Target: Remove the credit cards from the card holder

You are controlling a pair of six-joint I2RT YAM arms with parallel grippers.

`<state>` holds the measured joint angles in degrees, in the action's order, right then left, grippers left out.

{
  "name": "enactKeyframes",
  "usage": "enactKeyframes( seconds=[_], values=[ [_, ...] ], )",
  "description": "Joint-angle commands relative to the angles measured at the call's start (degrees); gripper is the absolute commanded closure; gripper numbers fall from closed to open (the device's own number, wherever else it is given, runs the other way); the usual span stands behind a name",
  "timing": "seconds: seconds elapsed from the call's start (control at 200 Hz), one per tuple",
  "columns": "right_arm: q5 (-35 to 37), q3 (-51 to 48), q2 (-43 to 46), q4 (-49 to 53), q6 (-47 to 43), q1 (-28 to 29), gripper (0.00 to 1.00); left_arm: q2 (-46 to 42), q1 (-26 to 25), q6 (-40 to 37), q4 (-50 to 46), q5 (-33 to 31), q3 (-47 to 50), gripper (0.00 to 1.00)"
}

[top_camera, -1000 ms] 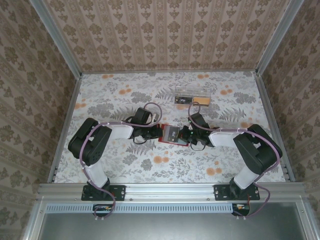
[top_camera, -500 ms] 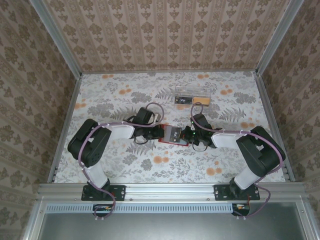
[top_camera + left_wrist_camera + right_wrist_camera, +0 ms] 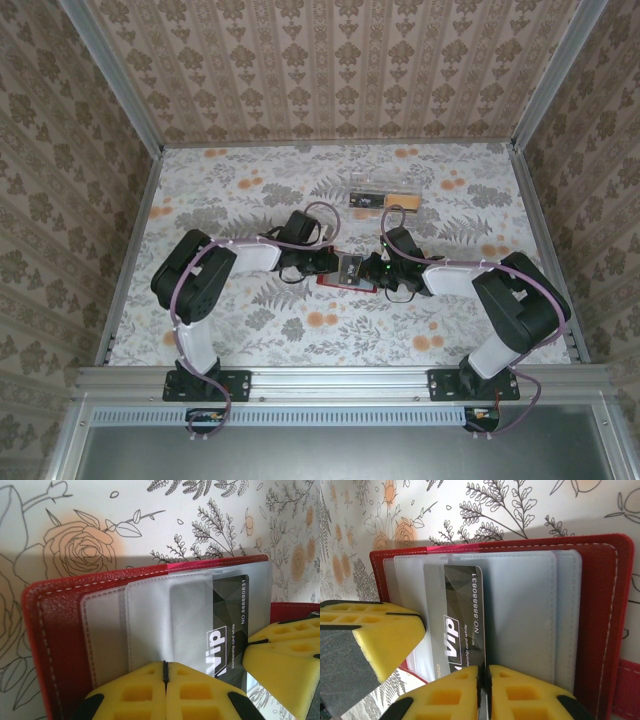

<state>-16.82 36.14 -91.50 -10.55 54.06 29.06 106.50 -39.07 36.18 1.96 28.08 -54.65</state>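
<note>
Overhead first: over the last second my left arm has swung inward, so the left gripper (image 3: 333,264) now sits hard against the card holder (image 3: 340,284), facing the right gripper (image 3: 370,268) across it. The right arm has barely shifted. The holder lies open on the floral table (image 3: 250,200), mid-table between the two wrists. I read this as the holder being braced at one end while a card is drawn from the other, so the extraction is under way and not finished.

From the left wrist, my left pads are pressed together, only a hairline seam between them, on the lower edge of a clear pocket (image 3: 150,620). The holder's red cover has white stitching along its border. A dark VIP card (image 3: 227,610) sticks out toward the right fingers, which nip its corner.

From the right wrist, my right pads nearly meet with the card's end running into the slit, so I judge they are pinching the card. Frosted grey-blue pockets still overlap its far end. The red closing tab (image 3: 622,692) hangs at the cover's edge.
</note>
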Motion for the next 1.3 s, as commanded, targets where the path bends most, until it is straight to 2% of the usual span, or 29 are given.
enactKeyframes(
  seconds=[0.0, 0.075, 0.385, 0.59, 0.7, 0.745, 1.075, 1.2, 1.295],
  values=[
    [-0.8, -0.1, -0.8, 0.1, -0.3, -0.2, 0.82, 1.2, -0.6, -0.8, -2.1, -0.8, -0.1, 0.95],
    [-0.9, 0.1, -1.0, 0.0, -0.4, -0.2, 0.8, 1.1, -0.8, -0.8, -2.0, -0.9, 0.5, 0.95],
    [-1.7, 1.7, -2.2, -0.5, -0.1, 0.4, 0.81, 1.0, -1.2, -0.7, -1.8, -0.8, 0.9, 0.97],
    [-1.9, 1.5, -1.9, -0.7, -0.2, 0.4, 0.88, 0.8, -1.2, -0.9, -2.2, -0.9, 0.7, 0.97],
    [-2.1, 1.2, -1.4, -0.9, -0.1, 0.4, 1.0, 0.9, -1.3, -0.9, -2.3, -0.8, 0.6, 0.97],
    [-1.6, 0.9, -0.9, -0.6, -0.1, 0.3, 1.0, 0.8, -1.2, -1.0, -2.5, -1.0, 0.6, 0.97],
    [0.4, -5.0, 7.0, 2.8, -1.1, -3.7, 1.0, 0.0, 0.2, -1.0, -2.9, -1.1, 1.4, 0.98],
    [0.7, -6.8, 11.4, 6.1, -2.5, -5.3, 1.0, -0.6, 0.4, -0.9, -3.3, -1.0, 1.3, 0.98],
    [1.7, -6.6, 18.1, 11.2, -4.5, -5.8, 1.0, -1.5, 0.4, -0.9, -3.5, -0.6, 1.2, 0.98]
  ],
)
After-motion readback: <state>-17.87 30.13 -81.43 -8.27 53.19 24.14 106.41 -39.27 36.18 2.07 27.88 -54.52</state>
